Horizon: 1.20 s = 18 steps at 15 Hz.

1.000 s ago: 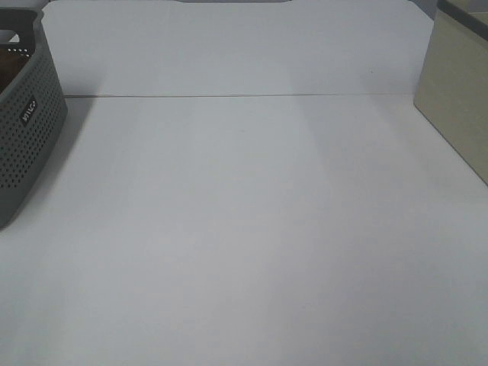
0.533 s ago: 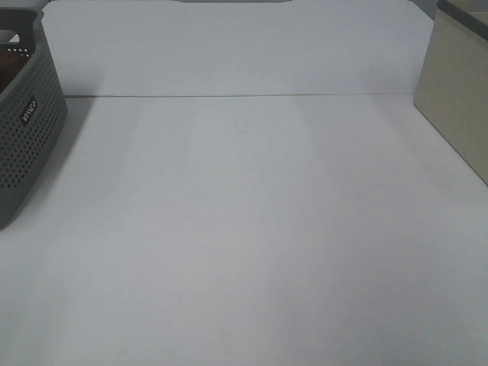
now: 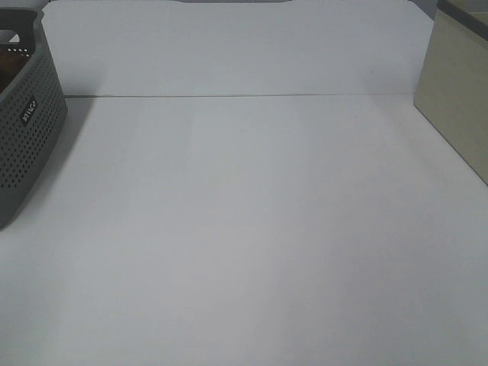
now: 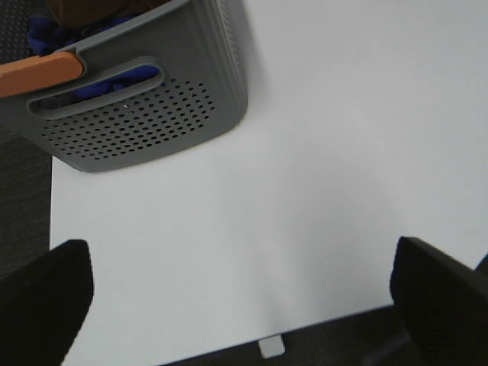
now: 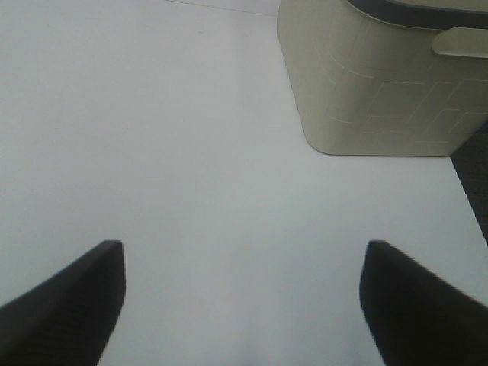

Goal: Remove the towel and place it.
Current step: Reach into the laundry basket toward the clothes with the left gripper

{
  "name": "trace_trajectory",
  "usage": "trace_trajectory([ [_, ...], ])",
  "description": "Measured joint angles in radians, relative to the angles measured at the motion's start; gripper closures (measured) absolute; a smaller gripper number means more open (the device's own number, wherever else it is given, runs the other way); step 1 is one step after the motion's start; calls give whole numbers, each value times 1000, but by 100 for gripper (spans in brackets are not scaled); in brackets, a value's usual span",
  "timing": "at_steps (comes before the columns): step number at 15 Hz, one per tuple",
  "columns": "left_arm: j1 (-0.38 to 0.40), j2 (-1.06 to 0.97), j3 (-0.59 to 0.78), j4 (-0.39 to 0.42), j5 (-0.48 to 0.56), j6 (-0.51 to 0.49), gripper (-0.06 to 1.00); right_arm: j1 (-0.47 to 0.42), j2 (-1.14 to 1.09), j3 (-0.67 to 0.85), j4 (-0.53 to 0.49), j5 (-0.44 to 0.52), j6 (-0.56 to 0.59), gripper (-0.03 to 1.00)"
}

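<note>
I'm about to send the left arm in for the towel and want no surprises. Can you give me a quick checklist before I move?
1. Left gripper open: ok, jaws wide, nothing held.
2. Right gripper open: ok, nothing held.
3. Towel found: ok, brown cloth shows in the grey basket, mostly cut off by the frame.
4. Left gripper above the basket: not ok, it hangs over the table beside it.
5. Towel free of the blue cloth in the basket: cannot tell.

place: lab-style test bench | evidence: bare white table (image 3: 244, 229), grey perforated basket (image 3: 27, 145), beige bin (image 3: 457, 99)
</note>
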Motion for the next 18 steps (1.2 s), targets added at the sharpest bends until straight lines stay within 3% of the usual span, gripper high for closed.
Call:
trace_trajectory([
  [3, 0, 208, -165, 39, 32, 182, -4, 0, 0, 0, 0, 0, 0, 16],
  [7, 0, 522, -410, 212, 9, 371, -3, 0, 0, 0, 0, 0, 0, 16],
  [8, 0, 604, -473, 233, 9, 451, -3, 0, 0, 0, 0, 0, 0, 16],
  [9, 0, 803, -621, 241, 9, 608, -3, 0, 0, 0, 0, 0, 0, 16],
  [10, 0, 900, -702, 243, 6, 653, -3, 0, 0, 0, 0, 0, 0, 16],
  [15, 5, 1294, -946, 324, -2, 773, 0, 0, 0, 0, 0, 0, 0, 16],
  [18, 69, 1505, -1026, 331, -46, 790, 1, 0, 0, 0, 0, 0, 0, 16],
])
